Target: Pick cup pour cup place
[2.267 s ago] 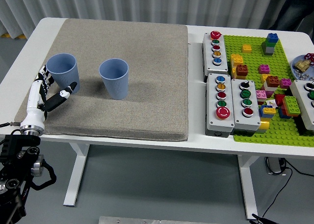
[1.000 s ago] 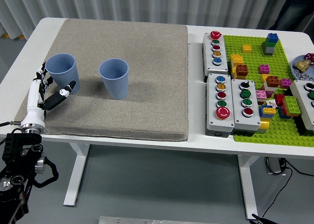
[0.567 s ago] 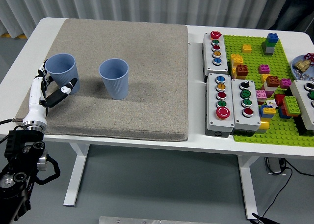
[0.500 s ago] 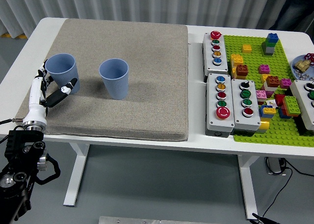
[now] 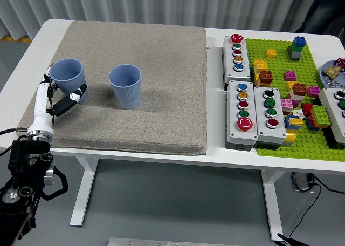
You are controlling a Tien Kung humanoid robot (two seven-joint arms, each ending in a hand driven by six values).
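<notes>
Currently your left hand point(image 5: 55, 95) sits at the left edge of the grey mat point(image 5: 161, 68), just beside the left blue cup point(image 5: 68, 79); its fingers are spread around the lower wall of that cup, thumb on the near side and the other fingers at the far-left side; whether they press the wall cannot be told from this view, so treat the cup as not yet secured; your right hand is out of view. The left blue cup stands upright on the mat near its left edge; the second blue cup point(image 5: 125, 86) stands upright to its right, near but apart; whether either cup has contents cannot be told.

Hazards from this position: if you close the hand unevenly, the thumb may push the thin cup sideways and tip it toward the second cup; the soft mat gives an unsteady footing, so a low contact on the wall could slide the base rather than grip it; too hard a squeeze would probably deform the cup and let it slip during the lift; during the pour, the small gap between the cups raises the chance of knocking the receiving cup over.

On the right of the white table point(image 5: 215, 154) stand four grey button boxes point(image 5: 242, 114) and a green brick baseplate point(image 5: 302, 143) with loose coloured bricks; these lie well apart from the work area. No brand, label or legible writing shows on the cups, the mat or the boxes.
</notes>
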